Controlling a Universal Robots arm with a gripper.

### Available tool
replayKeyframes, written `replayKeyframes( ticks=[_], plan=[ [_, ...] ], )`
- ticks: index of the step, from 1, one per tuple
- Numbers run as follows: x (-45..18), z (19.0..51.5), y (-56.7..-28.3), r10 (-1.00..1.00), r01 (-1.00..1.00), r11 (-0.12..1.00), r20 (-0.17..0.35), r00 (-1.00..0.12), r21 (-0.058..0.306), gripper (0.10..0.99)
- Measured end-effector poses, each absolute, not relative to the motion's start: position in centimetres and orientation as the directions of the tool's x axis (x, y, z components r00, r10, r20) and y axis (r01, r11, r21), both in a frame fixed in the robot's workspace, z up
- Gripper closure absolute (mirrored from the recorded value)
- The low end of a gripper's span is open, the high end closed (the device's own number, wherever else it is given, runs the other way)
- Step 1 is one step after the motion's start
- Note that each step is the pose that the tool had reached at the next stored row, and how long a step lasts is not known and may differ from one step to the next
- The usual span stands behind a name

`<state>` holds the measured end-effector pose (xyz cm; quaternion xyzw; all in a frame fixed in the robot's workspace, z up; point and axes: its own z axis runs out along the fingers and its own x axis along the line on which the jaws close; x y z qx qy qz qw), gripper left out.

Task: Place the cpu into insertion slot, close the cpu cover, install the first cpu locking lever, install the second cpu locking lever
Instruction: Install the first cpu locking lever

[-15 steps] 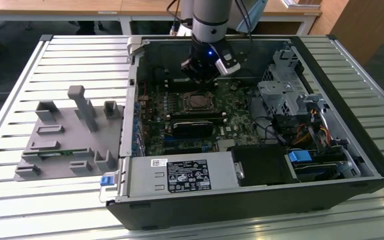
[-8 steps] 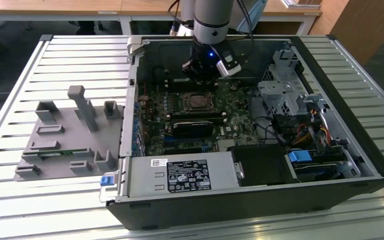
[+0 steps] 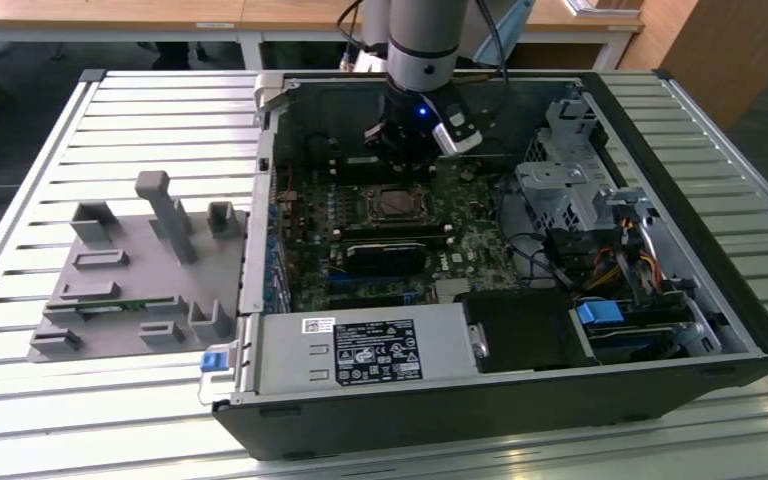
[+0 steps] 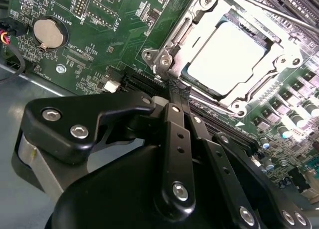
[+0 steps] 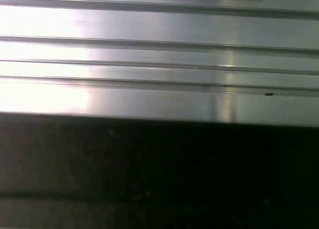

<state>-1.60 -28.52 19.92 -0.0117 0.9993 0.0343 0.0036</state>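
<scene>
Open computer case [image 3: 518, 380] lies on its side on a slatted metal table [image 3: 37, 400], with the green motherboard [image 3: 357, 240] exposed inside. A grey fixture tray [image 3: 131, 270] sits on the table toward the exterior view's left, well apart from the work. The insertion slot [image 3: 394, 203] sits mid-board, and the arm hangs directly over the board just beyond it, toward the far wall of the case. In the second wrist view the cpu [image 4: 227, 52] already lies flat in the socket, silvery top up, and the cpu cover [image 4: 199, 25] is down around it, its window framing the chip. The gripper [image 4: 174, 92] points straight at the near corner of the socket frame, at the hinge and lever end [image 4: 158, 58], so the work lies dead ahead of the fingertips along the gripper's own axis. Fingers [image 4: 175, 134] look pressed together to a narrow tip and carry nothing; the tip reaches the edge of the frame, but actual contact can't be confirmed. Judging by this, placement and cover look done, lever work in hand.
</scene>
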Motion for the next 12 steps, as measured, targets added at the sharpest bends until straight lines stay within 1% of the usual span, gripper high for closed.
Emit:
replayKeyframes(
  ticks=[12],
  plan=[
    [-1.59,20.11,-28.50,-0.023,-0.024,0.998,-0.008,-1.000,0.066,0.980]
  ],
)
